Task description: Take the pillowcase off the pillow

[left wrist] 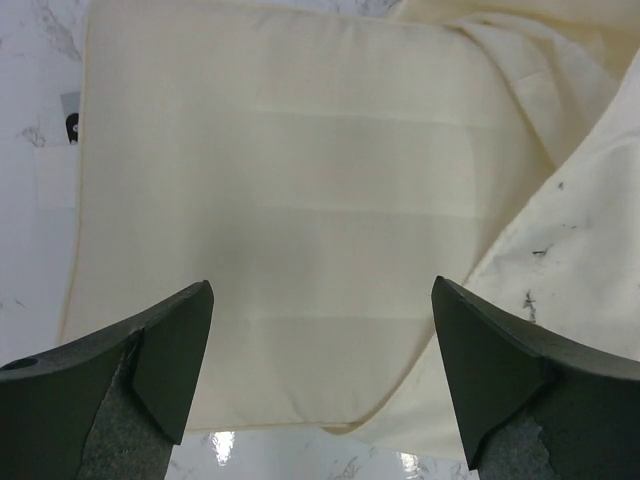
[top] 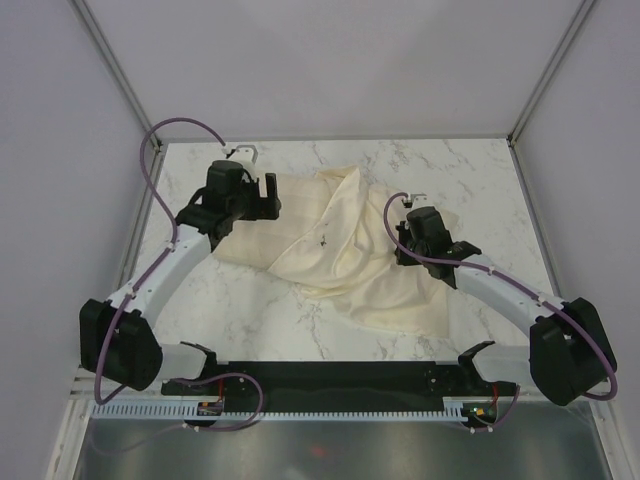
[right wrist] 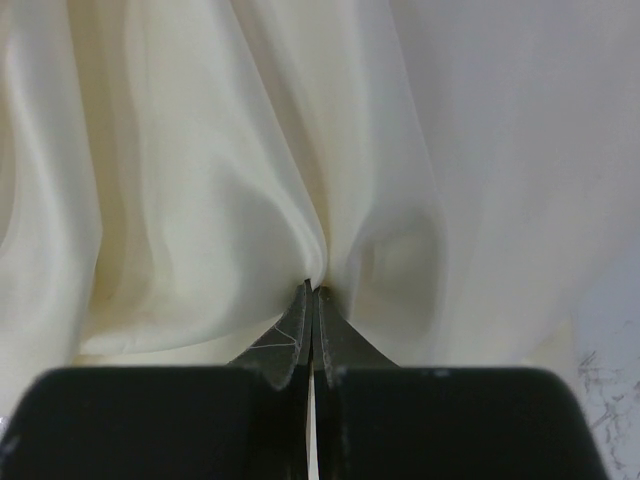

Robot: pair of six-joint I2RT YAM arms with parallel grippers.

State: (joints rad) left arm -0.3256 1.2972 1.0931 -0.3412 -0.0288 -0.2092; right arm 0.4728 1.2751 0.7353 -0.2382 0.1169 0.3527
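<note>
The pillow [top: 243, 243] lies at the left of the marble table and fills the left wrist view [left wrist: 280, 220] as a flat padded cushion with a seamed edge. The limp pillowcase [top: 350, 255] lies bunched to its right, overlapping the pillow's right end [left wrist: 575, 250], with small dark marks on it. My left gripper [top: 265, 193] hangs open and empty over the pillow [left wrist: 321, 290]. My right gripper [top: 408, 255] is shut on a fold of the pillowcase [right wrist: 200, 170], the cloth pinched at the fingertips [right wrist: 313, 290].
White marble table [top: 470, 180] inside grey enclosure walls. A small label [left wrist: 68, 125] sticks out at the pillow's left edge. Black base rail [top: 330, 375] runs along the near edge, and purple cables loop from both arms.
</note>
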